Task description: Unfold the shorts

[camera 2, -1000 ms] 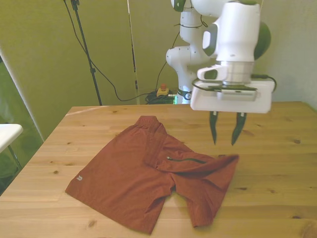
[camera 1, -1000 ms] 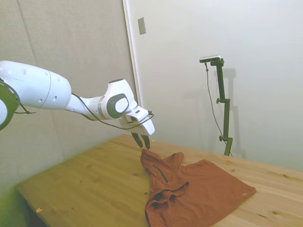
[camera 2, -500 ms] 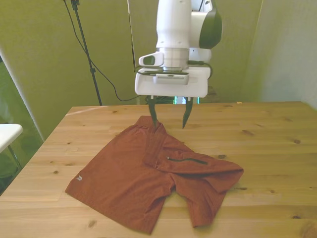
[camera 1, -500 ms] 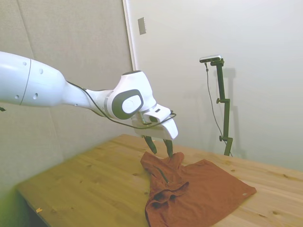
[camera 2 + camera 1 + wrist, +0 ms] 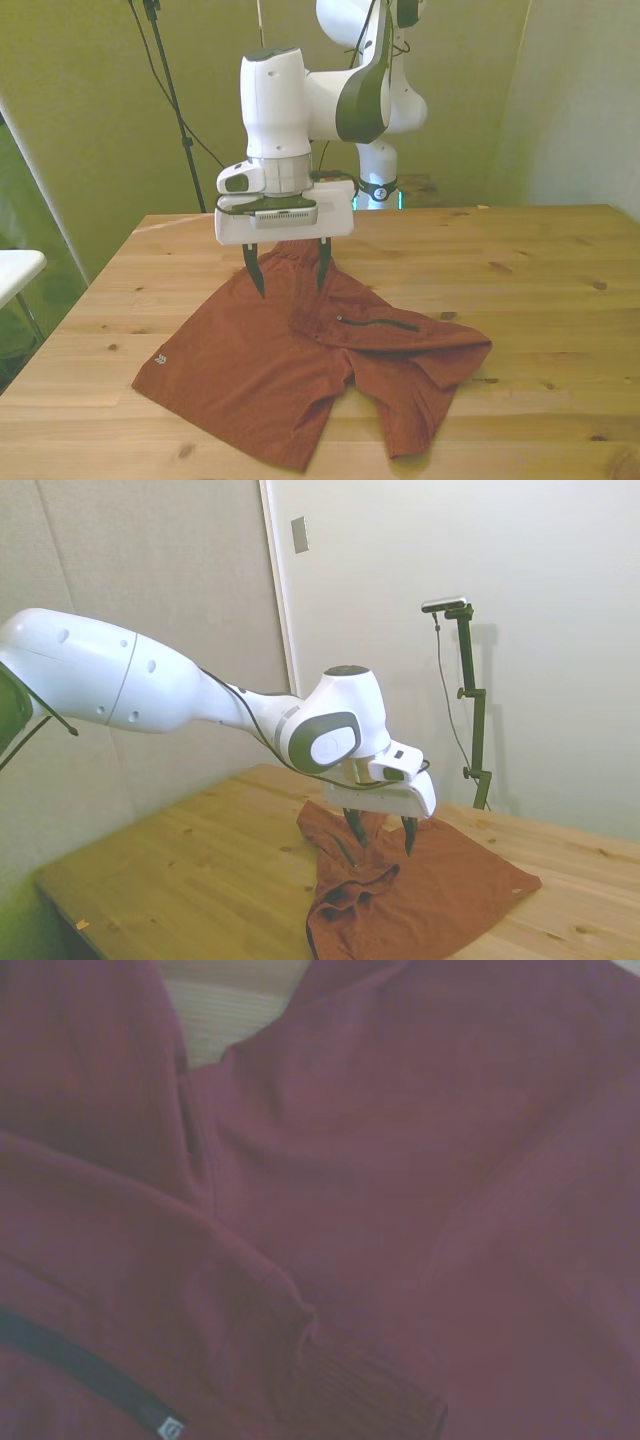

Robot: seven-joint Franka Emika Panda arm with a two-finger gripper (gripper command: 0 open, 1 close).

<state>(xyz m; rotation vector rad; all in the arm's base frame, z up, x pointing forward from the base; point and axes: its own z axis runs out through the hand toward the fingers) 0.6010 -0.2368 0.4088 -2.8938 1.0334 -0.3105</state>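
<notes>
Gripper (image 5: 287, 269) hangs w/ fingers spread, empty, right above the shorts' (image 5: 300, 360) far part, tips several cm above the cloth. Shorts lie on the table (image 5: 540, 300), nearer its front edge and the front view's left. One half lies flat; the other is folded over, making a rumpled ridge w/ dark cord (image 5: 385, 323) showing. Long axis runs roughly along the table's front edge. Key relation: the folded flap lies from the gripper toward the front view's right and the front edge, so prob. needs a short shift that way, then down.
</notes>
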